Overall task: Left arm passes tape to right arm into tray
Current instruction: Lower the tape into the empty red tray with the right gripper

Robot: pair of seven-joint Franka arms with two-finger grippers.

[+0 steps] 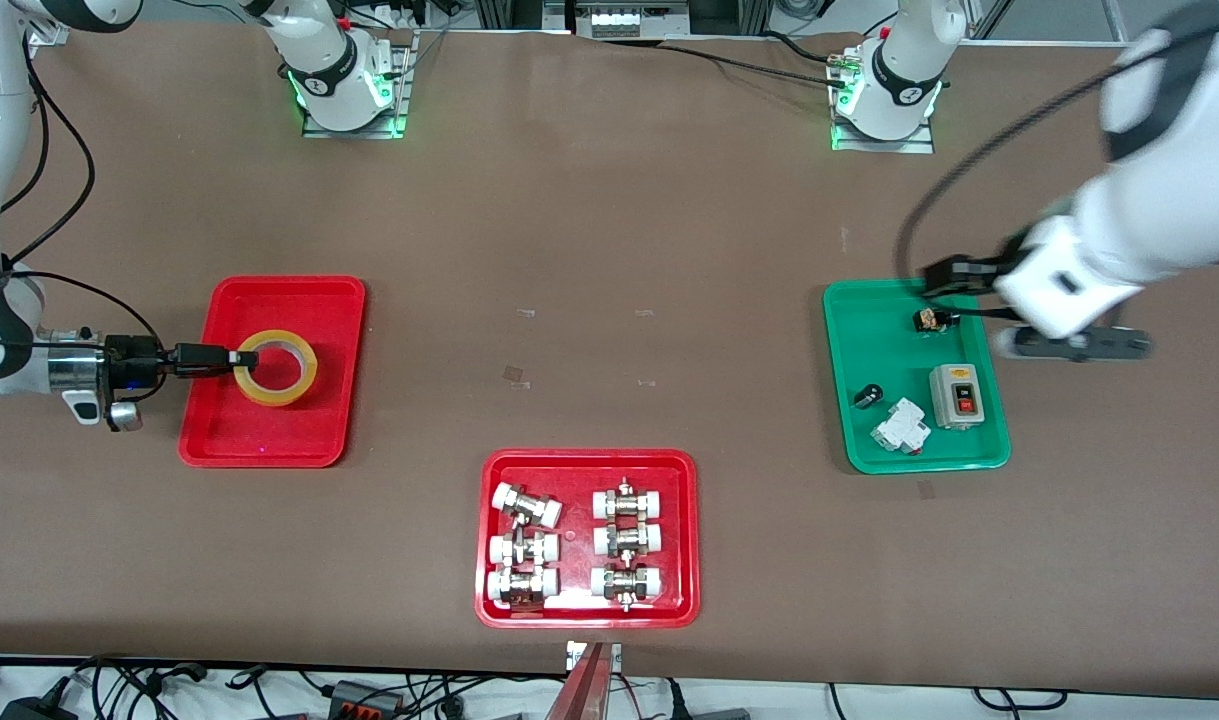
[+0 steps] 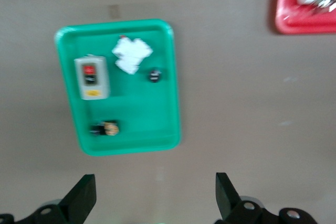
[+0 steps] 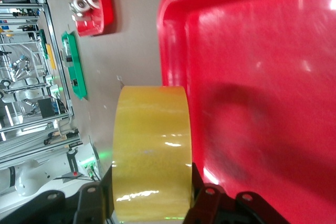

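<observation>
Our right gripper (image 1: 231, 358) clamps the tape (image 1: 276, 367) over the red tray (image 1: 272, 296); released crookedly, it might roll out, while our left gripper (image 2: 156, 195) moves open-jawed beside the green tray (image 1: 849, 330).

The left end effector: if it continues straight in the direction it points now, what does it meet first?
Probably bare table. The left end effector, open, points down just beside the green tray, whose rim lies close; depth is unclear.
</observation>
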